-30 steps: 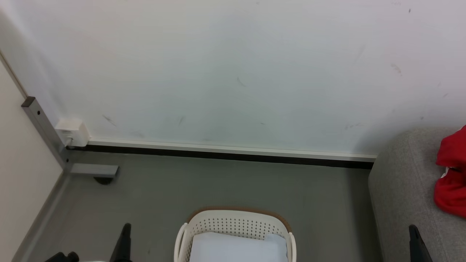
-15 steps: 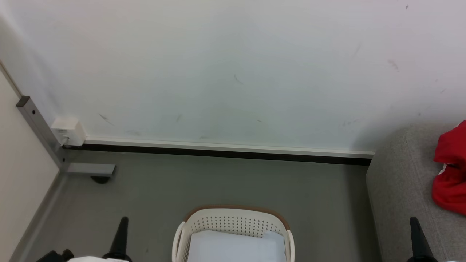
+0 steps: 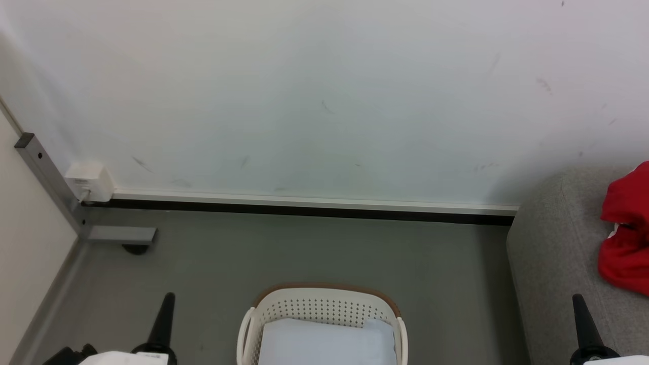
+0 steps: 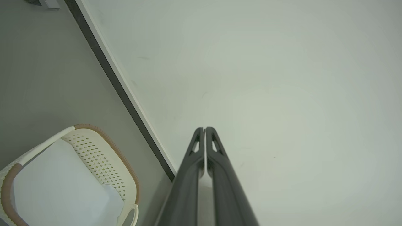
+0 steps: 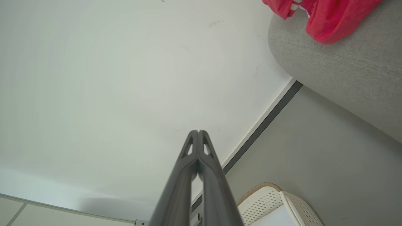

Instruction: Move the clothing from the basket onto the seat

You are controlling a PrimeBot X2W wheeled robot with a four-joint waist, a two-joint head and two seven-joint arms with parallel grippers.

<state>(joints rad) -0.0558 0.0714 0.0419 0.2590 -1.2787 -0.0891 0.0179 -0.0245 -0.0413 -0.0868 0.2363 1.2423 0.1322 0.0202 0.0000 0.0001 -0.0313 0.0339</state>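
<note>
Red clothing (image 3: 624,238) with white trim lies bunched on the grey seat (image 3: 552,243) at the right edge; it also shows on the seat (image 5: 345,62) as red clothing (image 5: 326,18) in the right wrist view. The cream basket (image 3: 324,304) with its brown rim stands on the floor at the bottom centre, holding a pale bluish-white flat sheet (image 3: 324,342). My left gripper (image 3: 166,299) rises left of the basket, shut and holding nothing, as the left gripper (image 4: 204,129) in its own view confirms. My right gripper (image 3: 578,300) stands shut by the seat's front, fingers pressed together at the right gripper (image 5: 198,131).
A white wall (image 3: 324,101) with a dark skirting strip (image 3: 304,210) runs behind the basket. A grey metal post with a floor bracket (image 3: 121,235) and a white box (image 3: 91,180) stand in the left corner. Grey floor (image 3: 304,253) lies between wall and basket.
The whole head picture has slid slightly, so the camera has moved. Both fingertips reach higher in the view now. Basket, sheet and clothing stay where they were.
</note>
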